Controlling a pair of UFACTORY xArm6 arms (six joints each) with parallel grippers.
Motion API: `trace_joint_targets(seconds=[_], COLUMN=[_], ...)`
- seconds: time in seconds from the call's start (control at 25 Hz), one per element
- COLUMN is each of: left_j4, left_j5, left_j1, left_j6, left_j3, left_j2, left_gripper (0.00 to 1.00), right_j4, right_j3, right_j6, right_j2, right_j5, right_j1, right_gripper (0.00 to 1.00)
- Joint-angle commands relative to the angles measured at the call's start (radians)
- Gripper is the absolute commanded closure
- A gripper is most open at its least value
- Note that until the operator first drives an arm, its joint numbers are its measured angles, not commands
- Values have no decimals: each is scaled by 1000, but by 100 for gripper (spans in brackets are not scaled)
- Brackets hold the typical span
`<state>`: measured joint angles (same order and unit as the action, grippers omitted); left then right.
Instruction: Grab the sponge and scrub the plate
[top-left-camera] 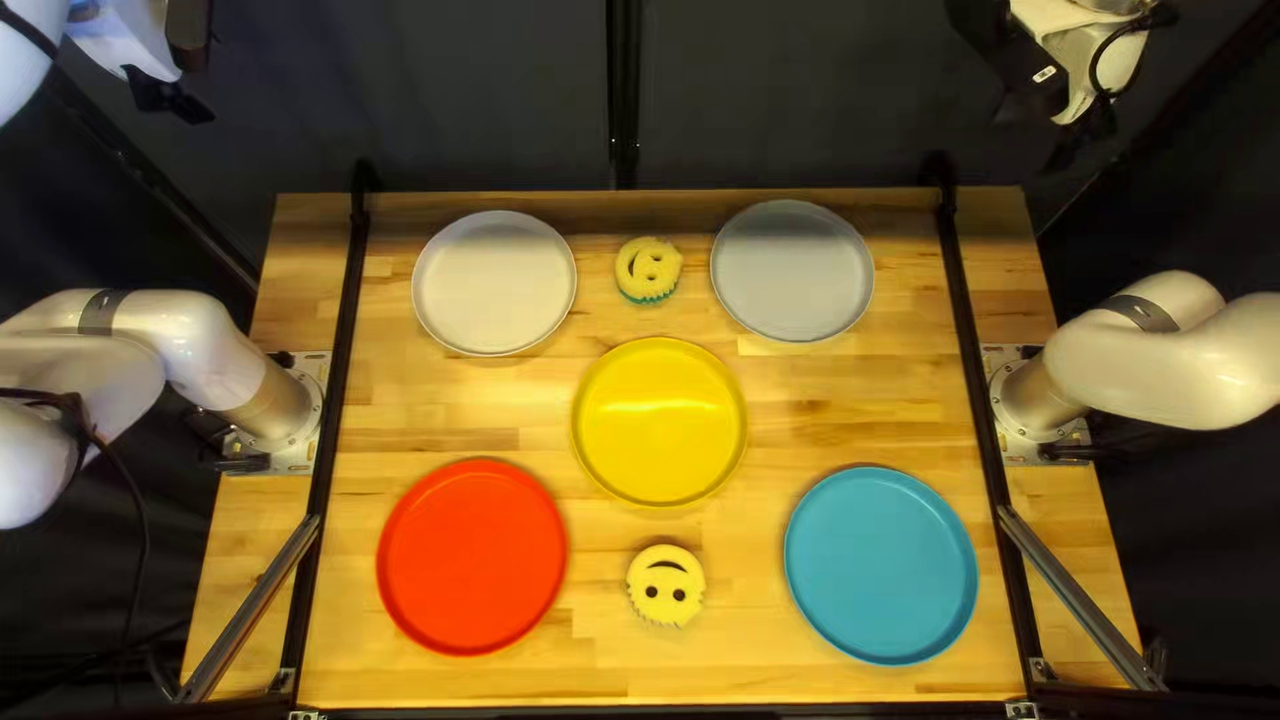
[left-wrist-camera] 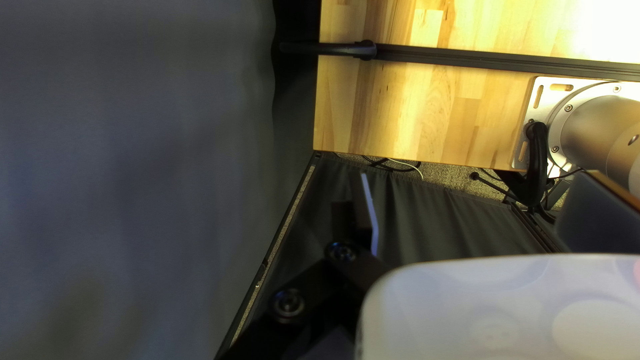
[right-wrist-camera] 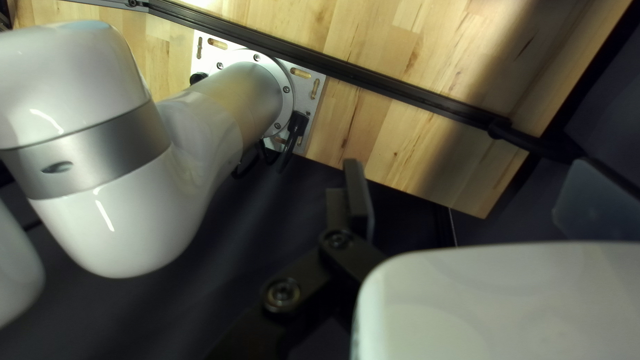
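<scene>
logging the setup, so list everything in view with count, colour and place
round white plate: 1, white, table's far left
round grey plate: 1, grey, far right
round yellow plate: 1, yellow, middle
round red plate: 1, red, near left
round blue plate: 1, blue, near right
smiley sponge with green layer: 1, yellow, between white and grey plates
plain-yellow smiley sponge: 1, yellow, between red and blue plates
wooden table: 1, light brown, under these
dark cloth curtain: dark grey, behind table
black cables: several, by arm bases
left arm: 1, white, left edge
right arm: 1, white, right edge
left gripper: 1, black, open
right gripper: 1, black, open
</scene>
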<state>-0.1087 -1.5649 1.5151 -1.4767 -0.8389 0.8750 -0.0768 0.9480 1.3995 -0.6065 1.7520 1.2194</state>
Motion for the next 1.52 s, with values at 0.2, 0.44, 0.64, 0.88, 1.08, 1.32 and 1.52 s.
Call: trace_joint_targets(seconds=[0.2,0.44,0.64,0.88,1.08,1.32,1.52], left_j4=[0,0,0,0,-13,-46,-50], left_j5=[0,0,0,0,-10,-39,-2], left_j1=[0,0,0,0,-39,-304,-521], left_j6=[0,0,0,0,34,230,360], left_j3=[0,0,0,0,25,121,178], left_j2=[0,0,0,0,34,200,261], left_gripper=[0,0,0,0,0,0,0], right_j4=[3,11,11,11,11,11,11], right_j3=[104,142,142,142,142,142,142], right_j6=[-6,-10,-10,-10,-10,-10,-10], right_j2=[65,70,70,70,70,70,70], right_j5=[13,35,35,35,35,35,35], right_j1=[126,163,163,163,163,163,163], right_gripper=[0,0,0,0,0,0,0])
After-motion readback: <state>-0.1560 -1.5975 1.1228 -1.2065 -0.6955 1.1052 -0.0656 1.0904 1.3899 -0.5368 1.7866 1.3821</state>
